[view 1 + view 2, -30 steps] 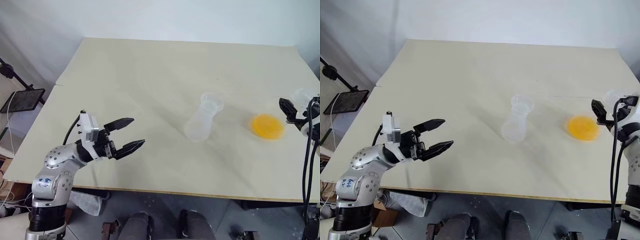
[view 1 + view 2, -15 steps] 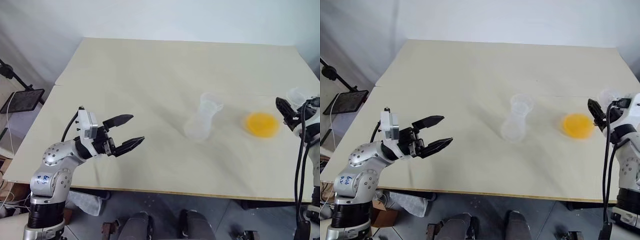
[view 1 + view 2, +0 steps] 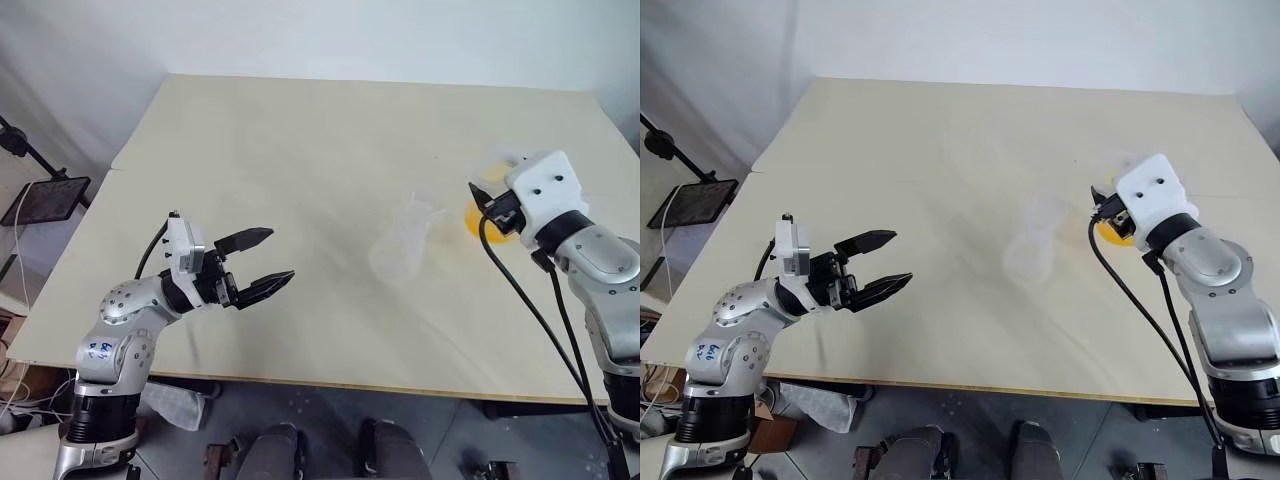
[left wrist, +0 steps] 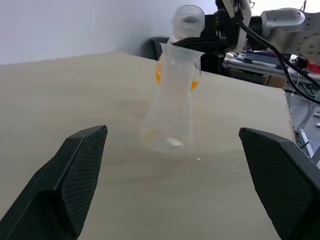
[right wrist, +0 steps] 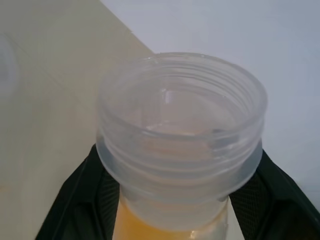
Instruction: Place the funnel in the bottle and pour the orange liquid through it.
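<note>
The bottle [image 3: 405, 240], a slim frosted-clear flask, stands upright at the table's middle. The clear funnel [image 4: 181, 52] sits in its mouth. Just right of it, my right gripper [image 5: 172, 210] is shut on a wider clear flask [image 5: 180, 125]. Black fingers [image 5: 82, 200] flank that flask under its threaded mouth. The orange liquid [image 3: 476, 218] lies in its base, and the flask [image 4: 188, 17] shows close behind the bottle in the left wrist view. My left gripper [image 3: 278, 256] hovers open and empty over the table's front left, pointing at the bottle from well short of it.
The beige table [image 3: 300, 130] stretches bare behind and left of the bottle. Its front edge [image 3: 350, 385] runs just below my left hand. A black stand with a dark plate [image 3: 45, 198] is off the table's left side.
My right gripper has closed on the flask of orange liquid, rolled, and carried it left and slightly up, close to the bottle. My left gripper has stayed open and hardly moved.
</note>
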You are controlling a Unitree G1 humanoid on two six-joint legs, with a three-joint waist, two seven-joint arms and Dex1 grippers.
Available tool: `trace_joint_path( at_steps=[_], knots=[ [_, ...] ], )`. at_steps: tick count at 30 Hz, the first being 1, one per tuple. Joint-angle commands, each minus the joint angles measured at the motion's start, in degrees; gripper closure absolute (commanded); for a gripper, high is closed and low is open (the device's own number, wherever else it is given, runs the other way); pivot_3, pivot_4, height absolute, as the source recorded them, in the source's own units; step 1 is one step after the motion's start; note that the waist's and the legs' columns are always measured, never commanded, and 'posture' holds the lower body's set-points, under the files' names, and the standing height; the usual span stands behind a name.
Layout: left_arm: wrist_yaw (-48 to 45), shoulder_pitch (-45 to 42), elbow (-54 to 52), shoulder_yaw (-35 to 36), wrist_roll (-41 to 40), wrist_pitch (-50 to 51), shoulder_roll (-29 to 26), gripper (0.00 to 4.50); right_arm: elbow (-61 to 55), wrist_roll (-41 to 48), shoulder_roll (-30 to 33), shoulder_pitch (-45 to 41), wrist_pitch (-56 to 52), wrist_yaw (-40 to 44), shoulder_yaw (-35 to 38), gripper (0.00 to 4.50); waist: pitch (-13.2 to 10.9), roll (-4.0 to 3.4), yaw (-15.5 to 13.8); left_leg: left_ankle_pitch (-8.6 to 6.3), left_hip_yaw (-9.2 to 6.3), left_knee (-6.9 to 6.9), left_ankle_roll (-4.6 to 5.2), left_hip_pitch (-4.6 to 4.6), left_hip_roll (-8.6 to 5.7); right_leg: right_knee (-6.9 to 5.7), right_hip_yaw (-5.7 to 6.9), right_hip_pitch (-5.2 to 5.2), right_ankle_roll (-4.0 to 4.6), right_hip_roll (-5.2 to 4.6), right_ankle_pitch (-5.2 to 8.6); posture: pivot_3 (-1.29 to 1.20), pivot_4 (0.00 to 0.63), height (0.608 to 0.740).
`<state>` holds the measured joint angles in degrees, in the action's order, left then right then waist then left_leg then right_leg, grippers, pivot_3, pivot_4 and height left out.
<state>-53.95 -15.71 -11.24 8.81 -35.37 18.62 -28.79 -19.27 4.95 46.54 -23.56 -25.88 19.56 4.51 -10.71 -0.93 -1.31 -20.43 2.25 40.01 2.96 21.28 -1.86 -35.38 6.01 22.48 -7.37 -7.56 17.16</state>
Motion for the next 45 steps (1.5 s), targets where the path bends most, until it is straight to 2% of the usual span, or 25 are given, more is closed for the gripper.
trace_joint_path(
  at_steps=[1,7,22,45],
  knots=[
    [-0.3,-1.2,0.4,-0.5,0.6,-1.5,0.2,0.0,-2.5,-6.1,0.5,-2.9,2.9,-2.3,-0.3,1.99,0.0,0.0,0.1,0.0,0.01,-0.01,0.0,0.0,0.0,0.0,0.04,0.0,0.0,0.01,0.0,0.0,0.15,0.74],
    [-0.4,-1.7,1.3,-1.0,0.9,-2.4,0.5,0.0,-3.0,-17.4,1.9,-2.9,8.5,-3.4,-4.2,1.99,0.0,0.0,0.1,0.0,0.01,-0.02,0.0,0.0,0.01,0.0,0.08,0.01,0.0,0.01,0.0,0.0,0.15,0.74],
    [-0.9,-2.2,2.5,-1.4,1.4,-3.5,1.2,0.0,-0.7,-35.6,1.7,-3.6,18.2,-5.2,-7.4,1.99,0.0,0.0,0.1,0.01,0.02,-0.02,-0.03,0.0,0.02,0.03,0.13,0.0,0.0,0.04,0.0,0.0,0.15,0.74],
    [-1.0,-3.1,3.7,-1.5,1.8,-4.2,1.8,0.0,0.8,-49.4,-0.2,-2.0,26.8,-5.6,-8.2,1.99,0.0,0.0,0.2,0.02,0.02,-0.04,-0.04,0.0,0.03,0.07,0.12,-0.01,0.0,0.05,0.0,0.0,0.15,0.74]
  ],
)
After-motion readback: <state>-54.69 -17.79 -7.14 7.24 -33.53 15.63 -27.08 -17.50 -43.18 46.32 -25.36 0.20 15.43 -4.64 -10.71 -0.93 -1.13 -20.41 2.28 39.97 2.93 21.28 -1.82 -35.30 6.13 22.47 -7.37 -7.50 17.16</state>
